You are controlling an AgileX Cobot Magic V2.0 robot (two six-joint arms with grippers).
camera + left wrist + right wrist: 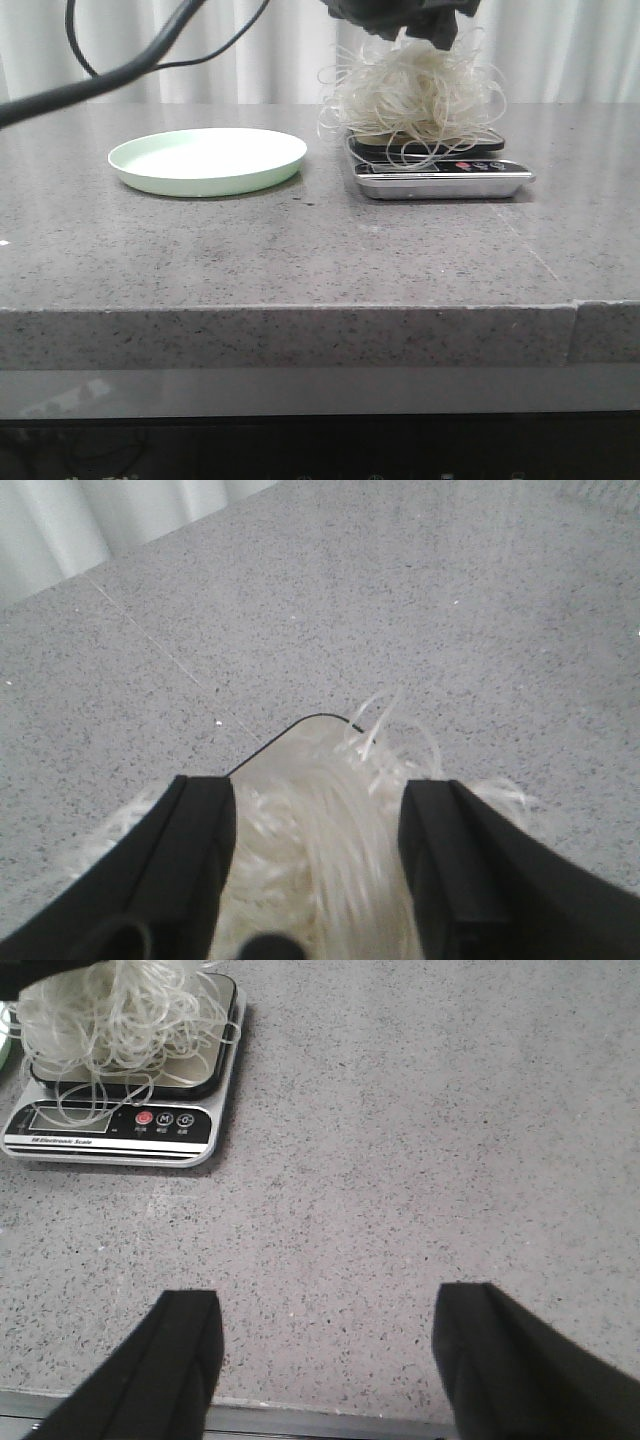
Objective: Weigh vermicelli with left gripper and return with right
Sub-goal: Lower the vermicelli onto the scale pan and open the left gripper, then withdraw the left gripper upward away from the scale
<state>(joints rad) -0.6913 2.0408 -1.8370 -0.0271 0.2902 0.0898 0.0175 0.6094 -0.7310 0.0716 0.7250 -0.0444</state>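
The vermicelli point(415, 95), a fluffy nest of thin white strands, rests on the black platform of the silver scale point(440, 180) right of centre. My left gripper point(420, 38) hangs directly over it, its fingertips sunk into the top of the nest. In the left wrist view the fingers point(205, 830) stand apart, open, with the vermicelli point(320, 820) filling the gap and the gripper point(318, 790) over the scale's platform corner point(300, 738). My right gripper point(325, 1305) is open and empty over bare table, near the front edge, with the scale point(110, 1125) and the vermicelli point(120, 1010) beyond it.
A pale green plate point(207, 160) sits empty to the left of the scale. A black cable point(100, 80) crosses the upper left of the front view. White curtains hang behind the grey speckled table point(300, 260).
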